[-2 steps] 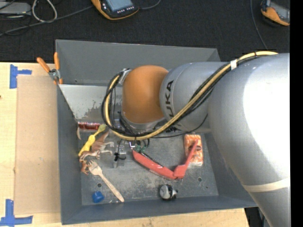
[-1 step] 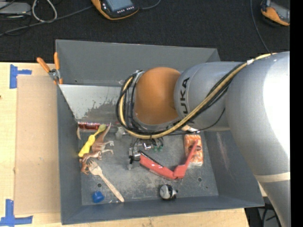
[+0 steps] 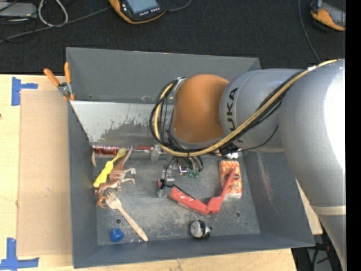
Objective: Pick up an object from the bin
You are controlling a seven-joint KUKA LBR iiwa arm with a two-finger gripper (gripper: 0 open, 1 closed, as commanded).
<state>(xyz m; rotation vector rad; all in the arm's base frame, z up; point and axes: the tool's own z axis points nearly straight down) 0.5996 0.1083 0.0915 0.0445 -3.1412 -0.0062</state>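
Entering, nearest the near wall of the grey bin (image 3: 83, 202): a small blue cap (image 3: 115, 235) at the left and a round black-and-silver thing (image 3: 198, 228) toward the right, lying well apart.

Entering, just beyond the cap: a pale wooden fork (image 3: 128, 218) lying slantwise, broad end pointing far-left and nearly touching a brown toy dinosaur (image 3: 115, 182).

Entering, at mid-floor: a red bent strip (image 3: 194, 203), one leg running left, the other rising far-right and meeting the near edge of an orange-and-white packet (image 3: 231, 179).

Recording the gripper (image 3: 164, 185) hanging low over bare floor, just beside the left end of the red bent strip, the nearest thing to it. Not being able to tell whether the tool is apart, together or clamped on anything, nor whether it is touching the strip.

Entering, left of the gripper: a yellow stick-like thing (image 3: 107, 171) lying along the far side of the dinosaur.

Entering, beyond that, along the foot of the far wall: a dark red tube (image 3: 107, 150) lying crosswise.

Recording, farthest: the orange cover (image 3: 197, 109) on the wrist, wrapped by looping black and yellow cables (image 3: 163, 117), and the grey arm (image 3: 293, 117) reaching in from the right.
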